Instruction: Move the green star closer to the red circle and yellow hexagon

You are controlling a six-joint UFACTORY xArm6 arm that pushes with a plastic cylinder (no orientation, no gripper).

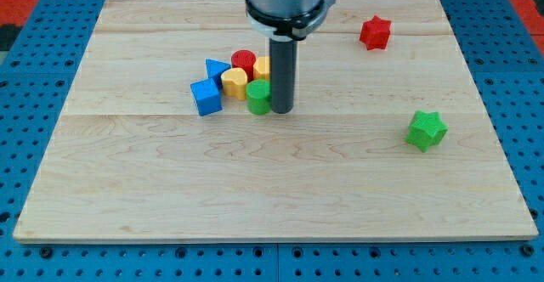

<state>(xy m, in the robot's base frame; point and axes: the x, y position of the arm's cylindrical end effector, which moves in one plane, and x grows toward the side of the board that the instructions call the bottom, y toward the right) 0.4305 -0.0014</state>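
The green star (426, 130) lies alone at the view's right, far from the cluster. The red circle (243, 62) and a yellow hexagon (235, 82) sit in a tight cluster left of centre near the view's top. My tip (282, 109) stands at the cluster's right side, touching or right beside a green round block (258, 97). The rod partly hides a second yellow block (263, 67) behind it. The tip is well to the left of the green star.
Two blue blocks lie at the cluster's left: a blue triangle (216, 68) and a blue angular block (206, 96). A red star (375, 32) lies at the view's upper right. The wooden board (272, 197) rests on a blue perforated surface.
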